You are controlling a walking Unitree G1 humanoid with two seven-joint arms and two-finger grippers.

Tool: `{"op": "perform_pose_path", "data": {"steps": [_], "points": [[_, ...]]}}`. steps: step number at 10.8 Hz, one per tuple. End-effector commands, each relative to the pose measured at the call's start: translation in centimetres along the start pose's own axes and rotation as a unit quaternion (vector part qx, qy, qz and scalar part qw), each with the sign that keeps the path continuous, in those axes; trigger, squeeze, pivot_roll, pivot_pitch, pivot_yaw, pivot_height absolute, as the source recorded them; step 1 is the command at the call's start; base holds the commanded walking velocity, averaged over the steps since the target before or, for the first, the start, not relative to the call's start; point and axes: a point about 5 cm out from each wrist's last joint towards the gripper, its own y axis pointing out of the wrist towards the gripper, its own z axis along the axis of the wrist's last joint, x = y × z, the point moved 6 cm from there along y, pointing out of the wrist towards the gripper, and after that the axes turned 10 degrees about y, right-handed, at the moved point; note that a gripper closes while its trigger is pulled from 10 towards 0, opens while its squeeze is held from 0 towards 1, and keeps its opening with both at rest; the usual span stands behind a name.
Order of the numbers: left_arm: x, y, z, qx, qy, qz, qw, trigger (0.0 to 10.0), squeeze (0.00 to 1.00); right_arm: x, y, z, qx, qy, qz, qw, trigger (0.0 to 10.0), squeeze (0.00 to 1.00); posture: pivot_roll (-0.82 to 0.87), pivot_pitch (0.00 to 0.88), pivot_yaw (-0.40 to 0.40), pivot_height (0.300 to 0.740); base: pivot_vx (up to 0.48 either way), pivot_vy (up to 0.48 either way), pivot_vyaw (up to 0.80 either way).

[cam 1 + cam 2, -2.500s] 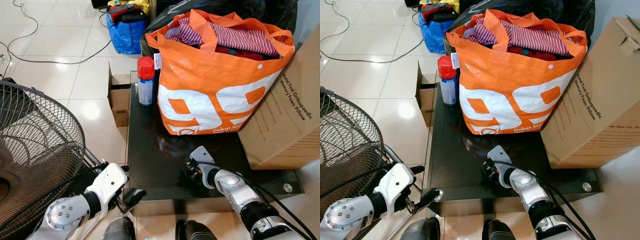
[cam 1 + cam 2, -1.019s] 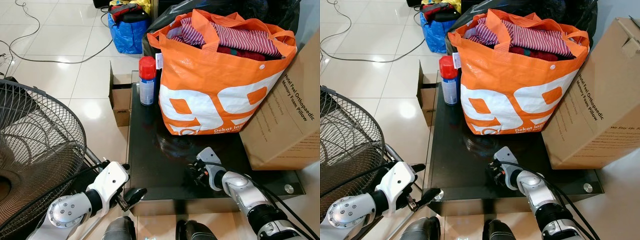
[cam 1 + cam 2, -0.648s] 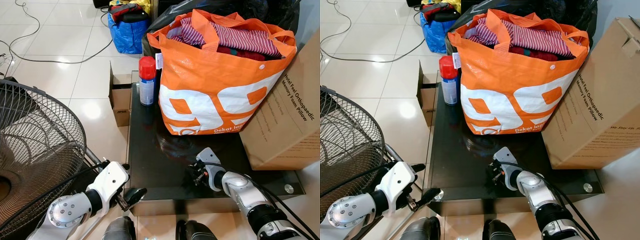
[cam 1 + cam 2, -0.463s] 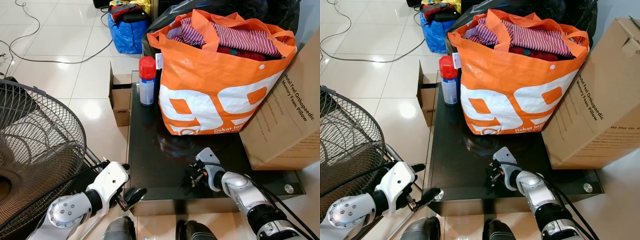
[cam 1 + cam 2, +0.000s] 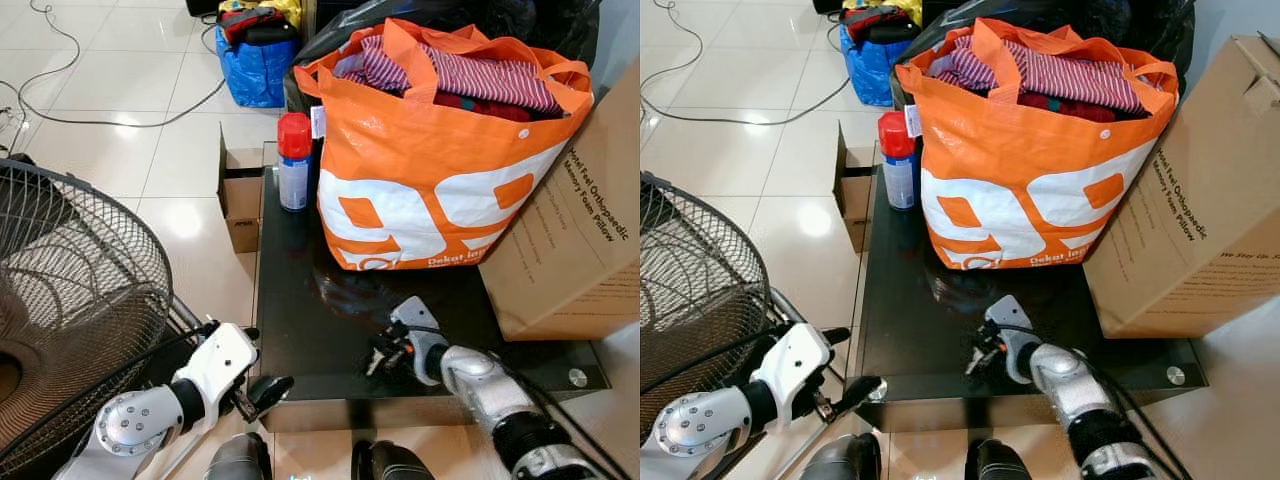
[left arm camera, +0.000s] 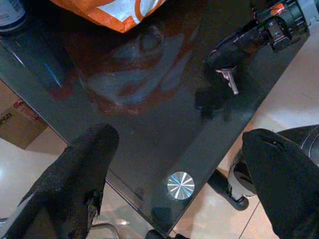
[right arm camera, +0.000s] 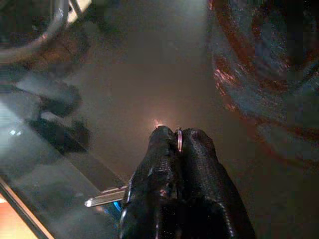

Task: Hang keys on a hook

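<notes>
- The keys [image 7: 178, 140] are pinched by the ring between the closed fingers of the right gripper [image 7: 178, 144], just above the near part of the black glass table [image 5: 300, 330]; one key blade [image 7: 104, 199] hangs below.
- The keys are judged light, stiff and slippery; the ring is the best hold, left free to slip over a hook.
- The left gripper [image 6: 174, 164] is held near the table's near left corner, fingers spread wide apart.
- An orange bag [image 5: 430, 180] on the far side is stuffed with striped clothes [image 5: 480, 75]; a cardboard box [image 5: 575, 240] is closed.
</notes>
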Motion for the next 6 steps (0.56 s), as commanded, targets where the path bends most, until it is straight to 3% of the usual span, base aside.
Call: {"op": "perform_pose_path", "data": {"steps": [1,2,3,4,6], "points": [[0.37,0.04,-0.15,-0.003,0.003,-0.006,1.0,10.0,0.73,0.12,-0.2,-0.46,-0.003,0.009,-0.003,1.0,0.0,0.0,0.05,0.159,-0.04,0.74,0.0,0.0,0.0],[0.37,0.05,-0.13,-0.003,0.003,-0.006,1.0,10.0,0.73,-0.05,-0.09,-0.6,-0.005,0.003,-0.004,1.0,4.2,0.0,0.05,0.159,-0.041,0.74,0.0,0.0,0.0],[0.34,0.03,-0.13,-0.003,0.004,-0.005,1.0,10.0,0.73,-0.4,0.09,-0.76,-0.005,0.007,-0.001,1.0,10.0,0.0,0.06,0.159,-0.042,0.74,0.0,0.0,0.0],[0.33,0.03,-0.13,-0.003,0.004,-0.004,1.0,10.0,0.73,-0.49,0.07,-0.77,-0.005,0.011,0.001,1.0,10.0,1.0,0.06,0.158,-0.043,0.74,0.0,0.0,0.0],[0.32,0.08,-0.07,-0.003,0.004,-0.004,1.0,10.0,0.73,-0.17,-0.07,-0.7,-0.003,0.006,-0.008,1.0,10.0,1.0,0.06,0.157,-0.043,0.74,0.0,0.0,0.0]]}}
